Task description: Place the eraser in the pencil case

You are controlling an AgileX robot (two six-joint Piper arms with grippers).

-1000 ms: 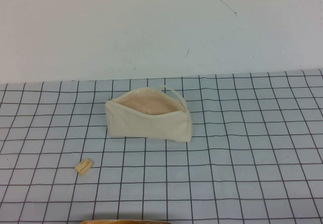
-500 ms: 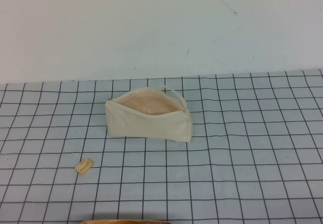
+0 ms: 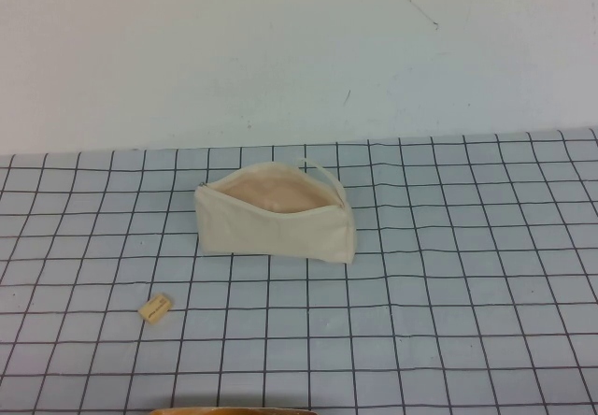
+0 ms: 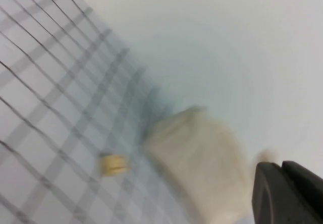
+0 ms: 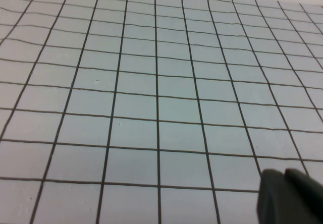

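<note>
The eraser (image 3: 156, 307), a tiny tan block, lies on the grid cloth at the front left. The pencil case (image 3: 277, 219), a cream pouch, stands mid-table with its zip open and its pinkish lining showing. Neither gripper shows in the high view. In the left wrist view the eraser (image 4: 113, 164) and the pencil case (image 4: 202, 163) appear blurred beyond my left gripper (image 4: 281, 164), whose dark fingers lie together and hold nothing. My right gripper (image 5: 284, 172) is shut and empty above bare cloth.
The grid cloth (image 3: 448, 293) covers the table up to a plain white wall (image 3: 299, 50) behind. A tan curved edge (image 3: 234, 410) shows at the very front of the high view.
</note>
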